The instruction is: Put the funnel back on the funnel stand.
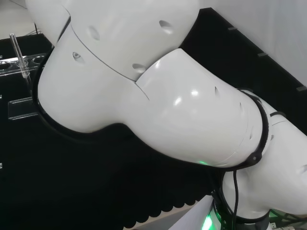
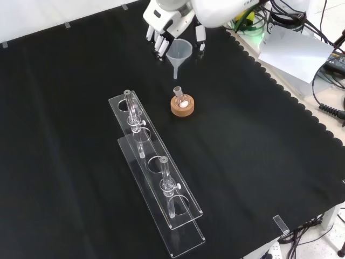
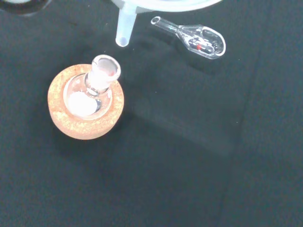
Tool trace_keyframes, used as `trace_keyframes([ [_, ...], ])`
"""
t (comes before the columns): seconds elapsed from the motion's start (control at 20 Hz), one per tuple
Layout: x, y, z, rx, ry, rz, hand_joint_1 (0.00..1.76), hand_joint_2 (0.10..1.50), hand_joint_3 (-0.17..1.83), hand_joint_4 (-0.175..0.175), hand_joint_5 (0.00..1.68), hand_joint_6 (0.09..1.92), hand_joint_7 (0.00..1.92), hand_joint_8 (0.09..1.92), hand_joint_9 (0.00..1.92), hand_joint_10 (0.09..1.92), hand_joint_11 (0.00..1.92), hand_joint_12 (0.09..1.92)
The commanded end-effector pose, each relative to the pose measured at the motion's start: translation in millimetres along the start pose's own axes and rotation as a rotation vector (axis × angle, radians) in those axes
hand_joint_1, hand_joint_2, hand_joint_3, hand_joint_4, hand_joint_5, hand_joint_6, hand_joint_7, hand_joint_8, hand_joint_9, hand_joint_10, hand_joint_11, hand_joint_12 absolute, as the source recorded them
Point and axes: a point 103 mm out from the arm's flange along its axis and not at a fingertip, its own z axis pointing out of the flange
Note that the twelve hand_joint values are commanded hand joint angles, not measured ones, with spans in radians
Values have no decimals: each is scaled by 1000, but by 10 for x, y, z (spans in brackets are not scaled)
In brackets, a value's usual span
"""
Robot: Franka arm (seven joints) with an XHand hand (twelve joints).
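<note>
Funnel (image 2: 179,52): translucent white cone, short spout pointing down. The hand (image 2: 164,24) grips its rim in curled fingers, front view, at 12 o'clock above the flask (image 2: 181,101) on its cork ring (image 2: 182,108).

This is a lab, a robotics test bench dressed up for chemistry work. There is black cloth (image 2: 259,162) with a scalloped edge spread over the bench, and on it laboratory glassware: a small round flask (image 2: 181,99) sitting in a cork ring (image 2: 182,107), a clear funnel (image 2: 178,53) above it, and a long clear acrylic rack (image 2: 156,170) with round holes carrying glass pieces. A small glass bulb (image 3: 201,40) lies on the cloth in the wrist view. At the front view's right edge, loose cables (image 2: 329,108) and papers (image 2: 294,51) crowd the bench side.
</note>
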Motion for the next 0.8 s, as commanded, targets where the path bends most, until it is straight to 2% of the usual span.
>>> trace_keyframes([
  [0.05,-99,-45,-158,-2,6,15,765,715,545,8,829,825,786,638,1182,448,688,1205],
  [0.35,-212,26,-428,-41,68,19,761,715,548,8,828,832,781,641,1180,450,686,1210],
  [0.8,-354,276,-931,-122,93,16,759,718,553,4,826,841,779,647,1178,454,698,1211],
])
